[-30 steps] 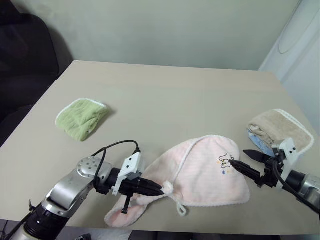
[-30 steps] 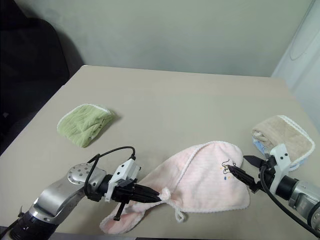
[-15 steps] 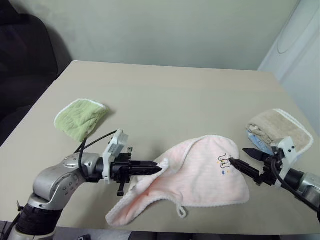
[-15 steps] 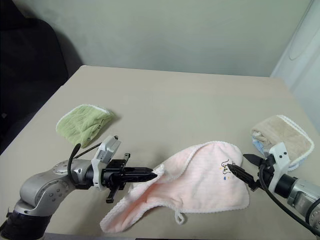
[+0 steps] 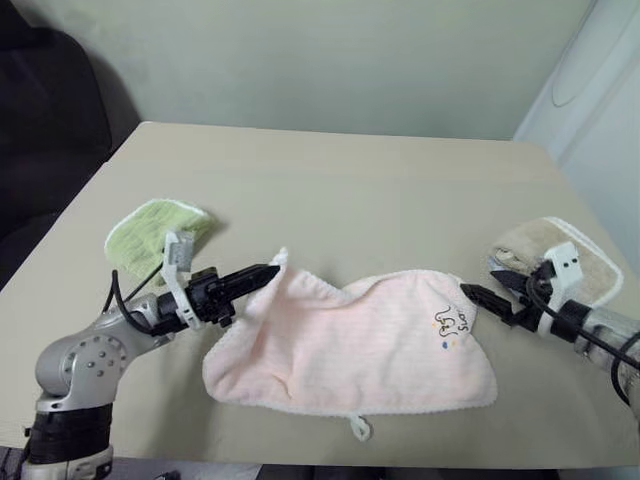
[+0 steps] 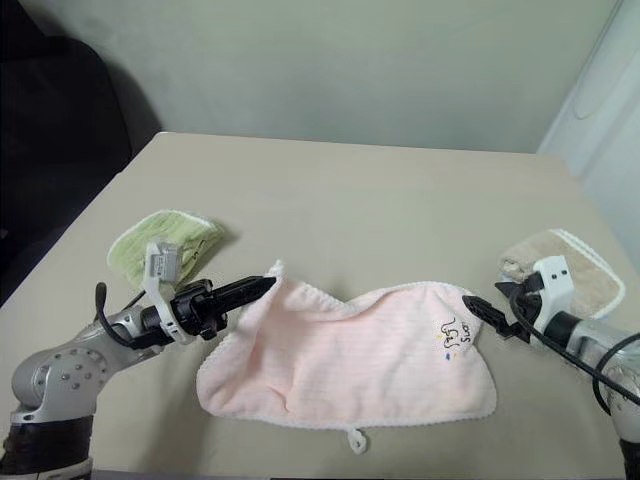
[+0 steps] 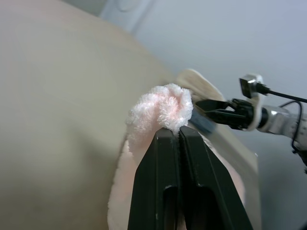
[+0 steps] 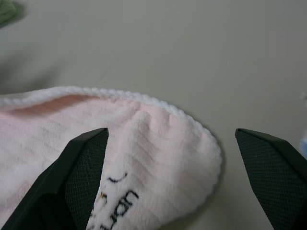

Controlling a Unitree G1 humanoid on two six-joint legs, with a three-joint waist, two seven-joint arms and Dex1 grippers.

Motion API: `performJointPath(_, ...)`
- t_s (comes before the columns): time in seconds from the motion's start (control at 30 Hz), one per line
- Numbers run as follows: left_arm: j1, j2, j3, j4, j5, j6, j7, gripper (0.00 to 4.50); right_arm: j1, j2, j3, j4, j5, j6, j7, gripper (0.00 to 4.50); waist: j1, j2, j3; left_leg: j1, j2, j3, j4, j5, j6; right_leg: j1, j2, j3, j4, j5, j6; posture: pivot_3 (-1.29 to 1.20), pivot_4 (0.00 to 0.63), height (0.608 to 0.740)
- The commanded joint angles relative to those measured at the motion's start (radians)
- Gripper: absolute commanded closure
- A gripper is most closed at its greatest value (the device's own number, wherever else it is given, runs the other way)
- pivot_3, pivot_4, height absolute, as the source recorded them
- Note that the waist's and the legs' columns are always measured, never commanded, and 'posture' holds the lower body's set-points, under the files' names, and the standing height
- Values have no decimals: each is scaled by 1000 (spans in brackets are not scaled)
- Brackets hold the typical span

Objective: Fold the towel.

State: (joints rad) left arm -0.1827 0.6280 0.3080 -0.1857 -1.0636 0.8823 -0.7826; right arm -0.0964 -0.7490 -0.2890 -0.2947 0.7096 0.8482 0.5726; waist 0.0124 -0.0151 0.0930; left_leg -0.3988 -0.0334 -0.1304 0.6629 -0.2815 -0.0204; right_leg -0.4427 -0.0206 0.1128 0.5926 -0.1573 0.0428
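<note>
Pink towel (image 5: 350, 340) spread on desk (image 5: 330, 190), one corner clamped in left gripper (image 5: 272, 271) jaws, right gripper (image 5: 478, 297) jaws spread wide beside opposite corner, nothing grasped.

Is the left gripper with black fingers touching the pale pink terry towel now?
Touching. In the left wrist view, the left gripper is shut on a bunched corner of the pale pink terry towel, which pokes out between its fingertips.

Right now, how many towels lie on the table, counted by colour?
Pink: 1, the towel, one corner pinched in the left gripper
Light green: 1, the green towel
Beige: 1, the beige towel
Light blue: 1, the towel under the beige one
Total: 4
</note>
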Motion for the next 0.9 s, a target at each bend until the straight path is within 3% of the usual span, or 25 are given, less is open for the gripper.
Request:
performJointPath(0.03, -39, -47, 61, 35, -27, -12, 89, 4498, -76, 17, 74, 86, -52, 16, -9, 23, 2, -1, 1, 1, 0, 0, 0, 0, 0, 1, 0, 0, 0, 0, 0, 0, 150, 740)
performJointPath(0.43, -49, -68, 192, 96, -52, -21, 190, 4498, -154, 36, 125, 287, -144, -30, 39, 23, 9, -4, 7, 3, -1, -1, 0, 2, -2, 4, 0, -1, 0, 1, -1, 0, 150, 740)
performJointPath(0.7, -71, -49, 182, 179, 43, -61, 199, 4498, -178, 62, 113, 304, -122, 3, 49, 23, 9, -4, 11, 7, -1, -1, 0, 2, -3, 8, 0, 0, 0, 1, -1, 0, 150, 740)
performJointPath(0.9, -86, -58, 158, 192, 79, -70, 179, 4498, -180, 83, 175, 277, -153, 2, 67, 23, 8, -5, 11, 8, -1, -1, 0, 1, -3, 8, 1, 0, 0, 1, -1, 0, 150, 740)
